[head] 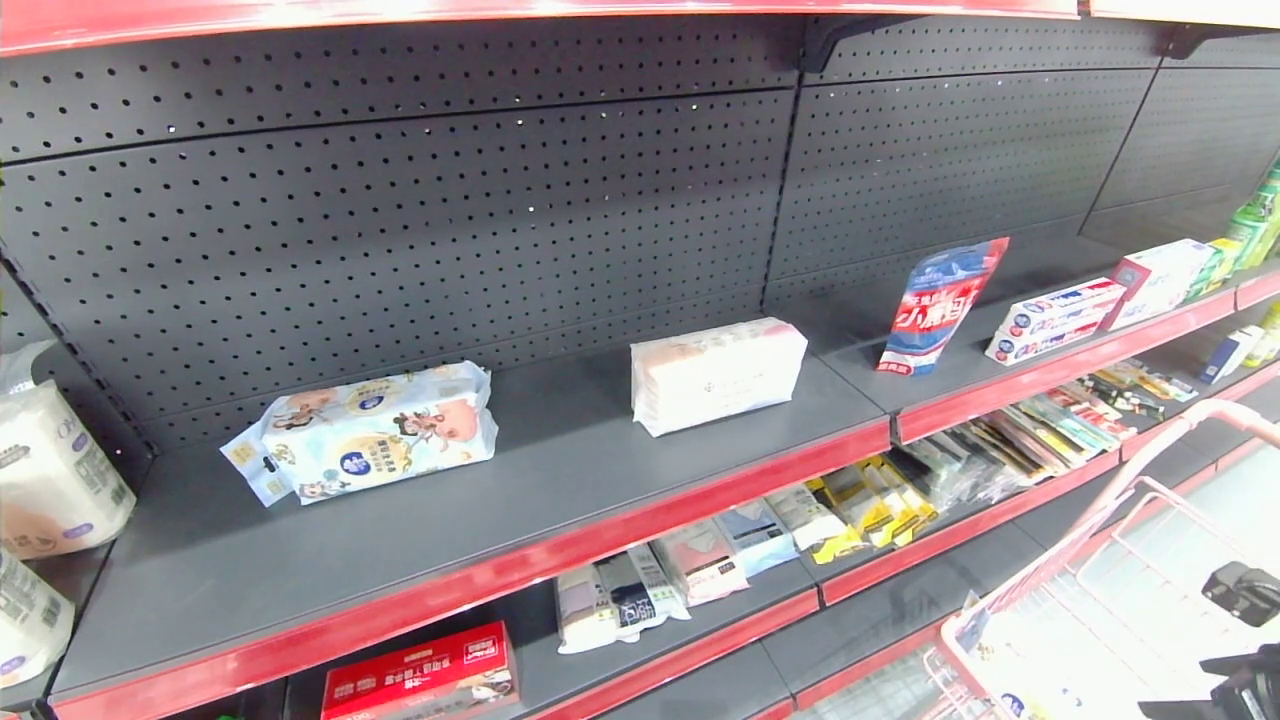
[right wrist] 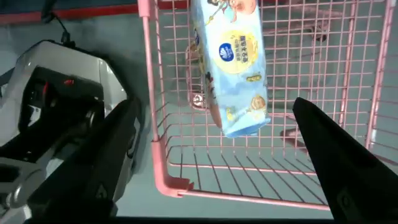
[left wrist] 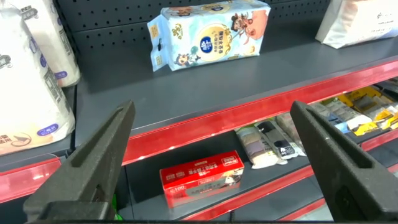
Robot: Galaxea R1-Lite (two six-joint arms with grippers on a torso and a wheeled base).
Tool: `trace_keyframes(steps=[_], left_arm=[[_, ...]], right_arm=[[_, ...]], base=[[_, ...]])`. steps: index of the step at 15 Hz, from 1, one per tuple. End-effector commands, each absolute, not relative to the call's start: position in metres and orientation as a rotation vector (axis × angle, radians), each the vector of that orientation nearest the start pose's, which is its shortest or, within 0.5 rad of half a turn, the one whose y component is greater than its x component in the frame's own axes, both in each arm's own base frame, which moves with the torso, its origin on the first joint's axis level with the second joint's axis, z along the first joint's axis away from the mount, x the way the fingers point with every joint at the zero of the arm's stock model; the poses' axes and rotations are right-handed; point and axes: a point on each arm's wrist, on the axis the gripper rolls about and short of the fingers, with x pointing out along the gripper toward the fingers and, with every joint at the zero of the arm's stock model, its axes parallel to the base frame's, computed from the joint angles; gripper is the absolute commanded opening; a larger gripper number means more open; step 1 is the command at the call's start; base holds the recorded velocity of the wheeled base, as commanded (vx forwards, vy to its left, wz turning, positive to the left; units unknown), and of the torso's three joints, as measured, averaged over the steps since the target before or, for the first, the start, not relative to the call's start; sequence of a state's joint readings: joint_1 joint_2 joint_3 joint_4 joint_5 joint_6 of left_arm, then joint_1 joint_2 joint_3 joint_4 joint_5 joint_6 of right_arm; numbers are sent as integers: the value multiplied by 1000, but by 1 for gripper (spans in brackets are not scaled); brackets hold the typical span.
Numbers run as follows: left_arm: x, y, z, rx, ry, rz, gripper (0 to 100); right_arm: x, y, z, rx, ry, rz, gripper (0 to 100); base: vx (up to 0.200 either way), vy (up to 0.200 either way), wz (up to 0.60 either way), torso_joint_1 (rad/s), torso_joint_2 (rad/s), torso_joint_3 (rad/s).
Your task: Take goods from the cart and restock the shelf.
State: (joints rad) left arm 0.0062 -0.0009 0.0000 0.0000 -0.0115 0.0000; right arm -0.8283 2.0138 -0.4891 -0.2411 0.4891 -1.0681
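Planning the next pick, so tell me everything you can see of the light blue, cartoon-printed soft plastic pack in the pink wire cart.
The light blue soft pack is an oblong, glossy plastic wrapper printed with cartoon figures, a yellow patch and a round blue badge. It looks full and lies lengthwise inside the pink wire cart, on its wire floor, untouched by the open right gripper.

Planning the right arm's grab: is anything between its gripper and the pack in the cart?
Nothing visible: the right gripper is open, with the pack lying uncovered in the cart straight ahead of it.
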Motion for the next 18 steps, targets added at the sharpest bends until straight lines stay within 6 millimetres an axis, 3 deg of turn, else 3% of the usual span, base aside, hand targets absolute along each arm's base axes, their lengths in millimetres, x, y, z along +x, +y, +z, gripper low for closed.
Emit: trace_keyframes(steps=[1,6,18], left_arm=[[-23,0,75,0,0,-5,100],[-23,0,75,0,0,-5,100],[-23,0,75,0,0,-6,100]], right_arm=[[165,-176,-13,-168,1018,285,100],[159,-195,-26,-251,1012,276,100],[160,-200,-35,-285,1015,311,100]], base=[[0,0,0,0,0,0],[0,0,0,0,0,0],[0,0,0,0,0,0]])
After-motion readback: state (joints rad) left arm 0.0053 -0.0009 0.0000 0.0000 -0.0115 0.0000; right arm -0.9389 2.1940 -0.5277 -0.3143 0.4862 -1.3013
